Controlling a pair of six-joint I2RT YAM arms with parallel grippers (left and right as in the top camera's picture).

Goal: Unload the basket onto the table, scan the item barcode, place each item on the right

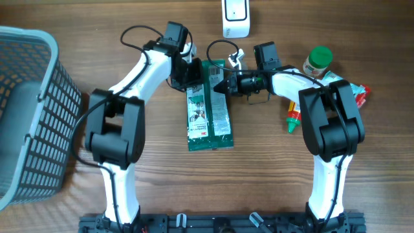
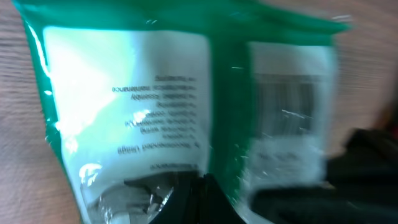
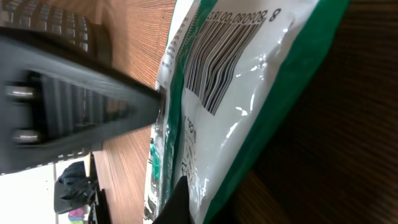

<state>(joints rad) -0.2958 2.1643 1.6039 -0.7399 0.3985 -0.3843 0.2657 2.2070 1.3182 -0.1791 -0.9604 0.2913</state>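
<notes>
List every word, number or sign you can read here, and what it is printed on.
"3M", red, low on the green packet, overhead view; small, so probable only.
"8", then a run of 0s and 8s cut by the frame, beside the barcode on the packet.
Small print on the packet's white panel, left wrist view: blurred, unreadable.
Label on the jar with the green lid: too small.

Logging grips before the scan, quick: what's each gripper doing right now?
Left gripper: closed, pinching the green packet at its top edge.
Right gripper: closed, pinching the same packet's right side.
</notes>
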